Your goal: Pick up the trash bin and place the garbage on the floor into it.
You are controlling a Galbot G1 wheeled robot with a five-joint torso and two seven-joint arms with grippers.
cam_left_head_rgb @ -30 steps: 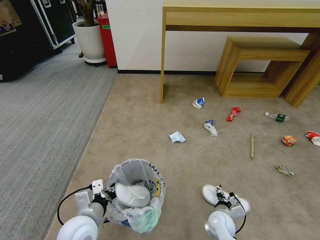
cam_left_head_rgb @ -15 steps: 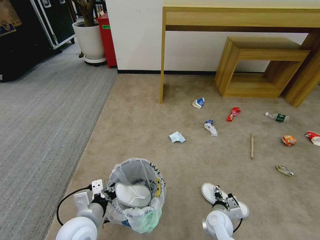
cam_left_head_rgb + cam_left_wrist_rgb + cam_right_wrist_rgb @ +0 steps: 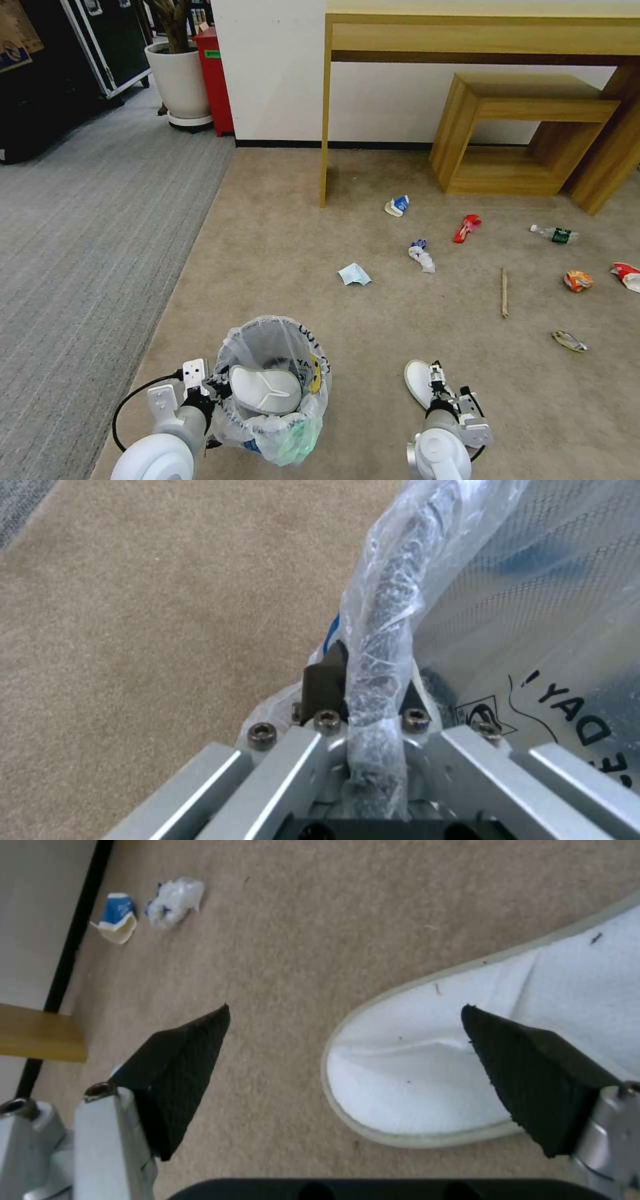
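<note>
The trash bin (image 3: 301, 400), lined with a crinkly whitish bag, is near me on the beige floor (image 3: 280, 253), with one white slipper (image 3: 265, 390) lying in it. My left gripper (image 3: 215, 390) is shut on the bin's bagged rim (image 3: 383, 630). A second white slipper (image 3: 417, 381) lies to the right. My right gripper (image 3: 451, 392) hovers open over it, one finger (image 3: 180, 1075) above carpet and the other above the slipper (image 3: 427, 1065). Farther out lie garbage pieces: a pale blue mask (image 3: 353, 274), crumpled wrapper (image 3: 421, 255), carton (image 3: 398, 205), red wrapper (image 3: 467, 227), bottle (image 3: 555, 234), stick (image 3: 505, 292).
An orange wrapper (image 3: 578, 281), a red-white wrapper (image 3: 628, 275) and a flat wrapper (image 3: 570, 341) lie at the right. A wooden desk (image 3: 480, 33) and low wooden stool (image 3: 527, 127) stand by the far wall. Grey ribbed carpet (image 3: 87, 253) and a white planter (image 3: 179, 80) lie to the left.
My right gripper has risen a little and turned, now covering most of the floor slipper. The bin and left gripper stay put.
</note>
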